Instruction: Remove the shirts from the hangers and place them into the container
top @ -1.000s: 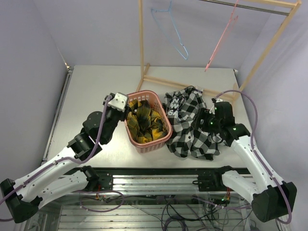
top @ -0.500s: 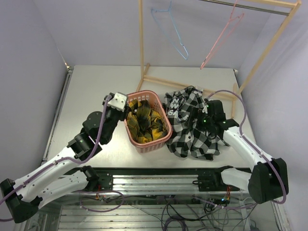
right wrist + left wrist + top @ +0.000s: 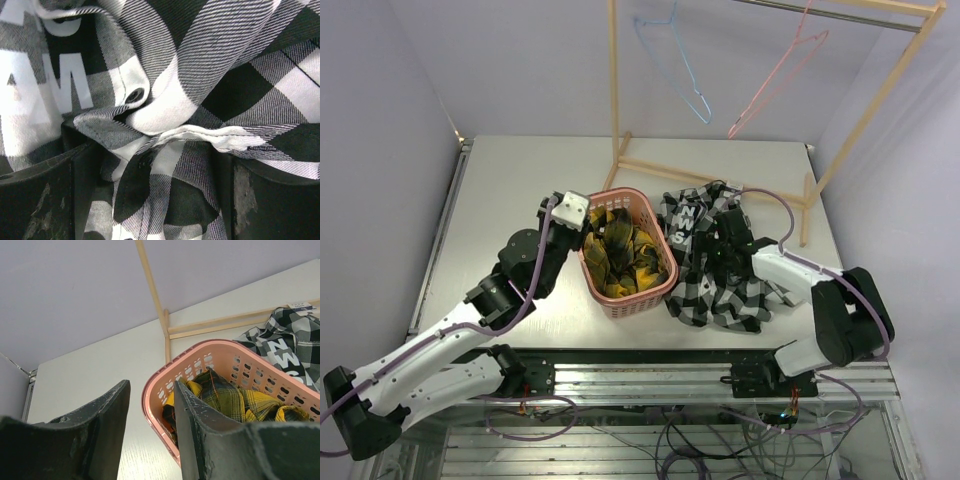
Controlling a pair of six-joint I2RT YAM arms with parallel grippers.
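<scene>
The salmon-pink container (image 3: 642, 301) stands mid-table with the yellow-and-dark plaid shirt (image 3: 625, 250) piled inside it. The black-and-white check shirt (image 3: 720, 292) lies crumpled on the table just right of the container. My right gripper (image 3: 722, 248) is pressed down into this shirt; in the right wrist view it (image 3: 155, 150) stands open with folds of check cloth (image 3: 200, 60) between the fingers. My left gripper (image 3: 576, 226) sits at the container's left corner, open, with the rim (image 3: 150, 390) just beyond its tips (image 3: 152, 385). A light blue hanger (image 3: 700, 108) and a pink hanger (image 3: 770, 93) hang bare.
The wooden rack frame (image 3: 614, 100) rises behind the container, its base bar (image 3: 700, 175) running across the table beyond the check shirt. The right arm's elbow (image 3: 850, 305) bends out near the table's right edge. Bare tabletop (image 3: 510, 180) lies to the left.
My right gripper has swung left and further onto the check shirt, with its jaws wider. The pink hanger's lower end has swung up and left. The left arm has barely moved.
</scene>
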